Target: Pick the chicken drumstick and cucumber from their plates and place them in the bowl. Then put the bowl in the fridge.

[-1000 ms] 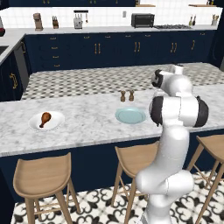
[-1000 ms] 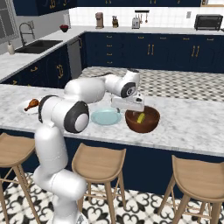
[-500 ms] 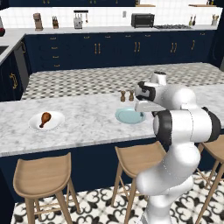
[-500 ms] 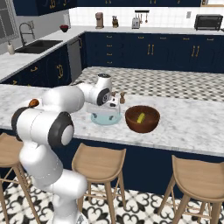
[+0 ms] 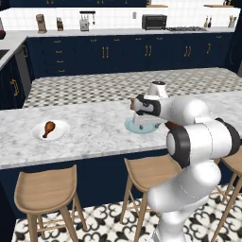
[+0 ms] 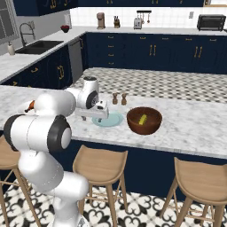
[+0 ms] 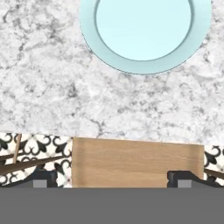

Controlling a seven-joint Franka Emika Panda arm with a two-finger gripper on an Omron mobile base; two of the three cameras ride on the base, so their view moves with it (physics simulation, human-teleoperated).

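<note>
White plate, round, at the left of the marbled grey surface: holds the brown drumstick. Centre: teal plate, round and glossy, bare; tool hangs above its near side, jaws spread wide, nothing gripped. Right: deep reddish-brown bowl, wood-like, with the yellow-green cucumber inside. Wooden stool below the edge.

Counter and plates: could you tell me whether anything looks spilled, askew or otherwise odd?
Nothing stands out. The drumstick lies on its white plate, the cucumber is in the bowl, and the blue plate sits flat and bare.
</note>
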